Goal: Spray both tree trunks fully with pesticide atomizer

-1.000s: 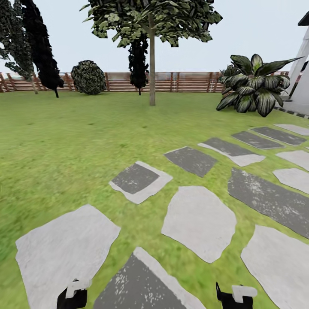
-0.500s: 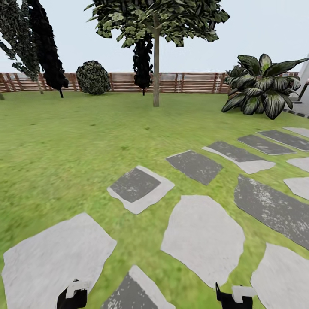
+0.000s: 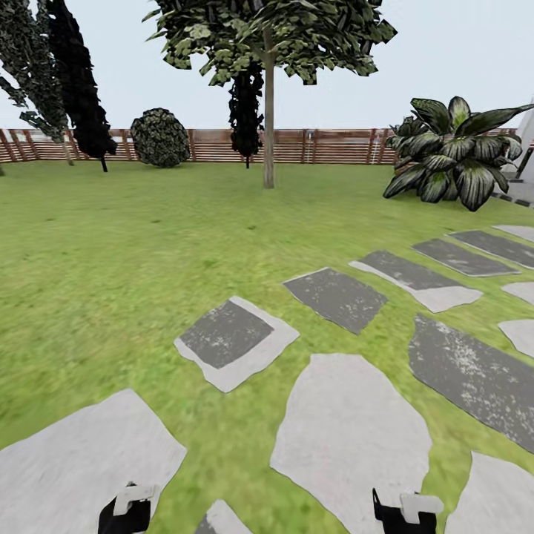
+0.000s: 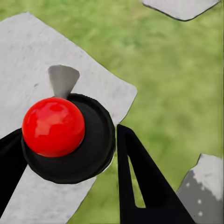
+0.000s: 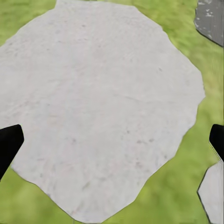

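Observation:
The pesticide atomizer (image 4: 53,126), a black round body with a glossy red ball top and a grey nozzle, sits between the black fingers of my left gripper (image 4: 70,130), which is shut on it above a pale stepping stone. My left gripper (image 3: 126,512) and right gripper (image 3: 404,512) peek in at the bottom edge of the head view. In the right wrist view my right gripper (image 5: 116,135) is open and holds nothing. One tree (image 3: 268,44) with a straight pale tree trunk (image 3: 268,133) stands far ahead on the grass floor (image 3: 111,245), near the fence.
Grey and white stepping stones (image 3: 348,437) run from my feet toward the right. A reddish slat fence (image 3: 326,146) closes the lawn's far side. Dark conifers (image 3: 78,74), a round shrub (image 3: 159,137) and a broad-leaved plant (image 3: 452,152) stand along it.
The whole head view has shifted: the stepping stones have slid down and spread apart in the picture and the tree sits slightly further right. Both grippers keep their places in the view.

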You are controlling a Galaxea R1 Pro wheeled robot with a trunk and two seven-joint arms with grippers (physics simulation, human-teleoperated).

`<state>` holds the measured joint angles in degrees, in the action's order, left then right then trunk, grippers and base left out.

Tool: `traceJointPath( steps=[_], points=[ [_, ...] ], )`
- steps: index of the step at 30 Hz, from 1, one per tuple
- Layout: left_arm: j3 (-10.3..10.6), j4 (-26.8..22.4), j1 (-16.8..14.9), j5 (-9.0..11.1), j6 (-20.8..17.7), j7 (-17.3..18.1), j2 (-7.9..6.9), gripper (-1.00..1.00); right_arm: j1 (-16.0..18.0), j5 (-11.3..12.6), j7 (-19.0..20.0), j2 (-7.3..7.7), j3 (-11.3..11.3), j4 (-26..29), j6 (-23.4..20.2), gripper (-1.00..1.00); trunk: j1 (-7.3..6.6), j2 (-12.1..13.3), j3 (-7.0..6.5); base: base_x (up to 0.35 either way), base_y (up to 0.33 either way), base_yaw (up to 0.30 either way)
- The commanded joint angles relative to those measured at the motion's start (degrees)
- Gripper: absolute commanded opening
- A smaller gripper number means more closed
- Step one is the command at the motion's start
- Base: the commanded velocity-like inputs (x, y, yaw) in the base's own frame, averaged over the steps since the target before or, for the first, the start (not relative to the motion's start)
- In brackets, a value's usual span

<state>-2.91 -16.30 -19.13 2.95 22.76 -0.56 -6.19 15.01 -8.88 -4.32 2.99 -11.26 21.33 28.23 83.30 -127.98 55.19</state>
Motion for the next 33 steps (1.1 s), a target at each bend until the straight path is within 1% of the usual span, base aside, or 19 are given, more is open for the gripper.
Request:
traceJointPath(
  steps=[1, 28, 33],
  points=[
    [0.0, 0.0, 0.0, 0.3, 0.2, 0.0, 0.02, -1.00, 0.0, -0.6, -0.2, -0.04, -0.3, -0.1, 0.2, 1.00, 0.02, 0.0, 0.05, 0.332, -0.099, 0.000],
    [0.0, 0.0, 0.0, 0.3, 0.2, 0.0, 0.03, -1.00, 0.1, -0.6, -0.2, -0.09, -0.3, -1.1, 0.2, 1.00, 0.02, 0.0, 0.05, 0.332, -0.099, 0.000],
    [0.0, 0.0, 0.0, 0.3, 0.2, 0.0, 0.03, -1.00, 0.1, -0.6, -0.2, -0.09, -0.3, -1.1, 0.2, 1.00, 0.02, 0.0, 0.28, 0.332, -0.099, 0.000]
  ],
)
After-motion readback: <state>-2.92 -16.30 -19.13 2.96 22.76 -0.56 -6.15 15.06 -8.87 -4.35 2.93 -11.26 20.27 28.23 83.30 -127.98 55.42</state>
